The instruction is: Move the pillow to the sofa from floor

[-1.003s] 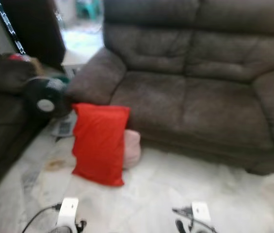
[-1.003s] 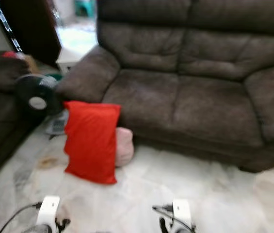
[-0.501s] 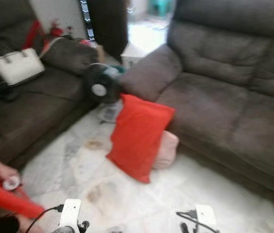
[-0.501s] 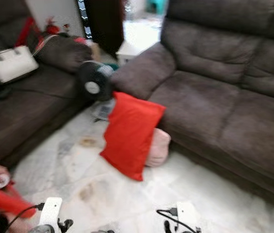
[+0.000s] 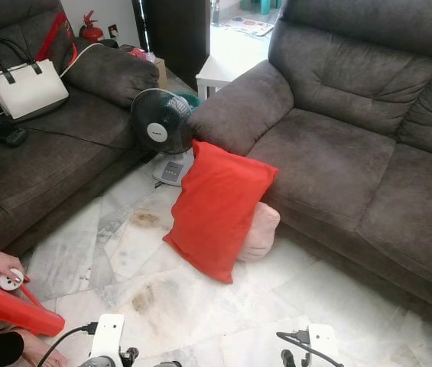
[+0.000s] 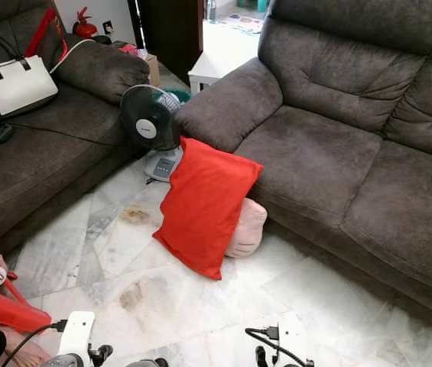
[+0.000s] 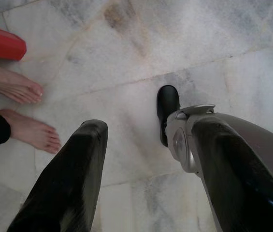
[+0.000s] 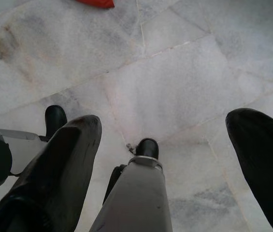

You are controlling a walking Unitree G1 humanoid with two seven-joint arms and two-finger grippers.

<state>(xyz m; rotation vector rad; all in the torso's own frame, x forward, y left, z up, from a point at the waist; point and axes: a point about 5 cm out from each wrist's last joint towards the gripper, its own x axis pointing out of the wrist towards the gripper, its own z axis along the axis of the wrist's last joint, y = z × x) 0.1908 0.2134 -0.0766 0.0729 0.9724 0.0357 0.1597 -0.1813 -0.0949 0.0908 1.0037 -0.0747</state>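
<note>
Both grippers hang low, spread and empty; the pillow waits ahead on the floor.

The left gripper and right gripper each point down at bare marble floor with fingers wide apart, holding and touching nothing. The red pillow stands tilted on the floor, leaning against a pink cushion and the sofa front, just beside a fan. To approach well, I'd step closer, square up to the pillow, and keep clear of the fan and the person's hand and feet on the left.
</note>
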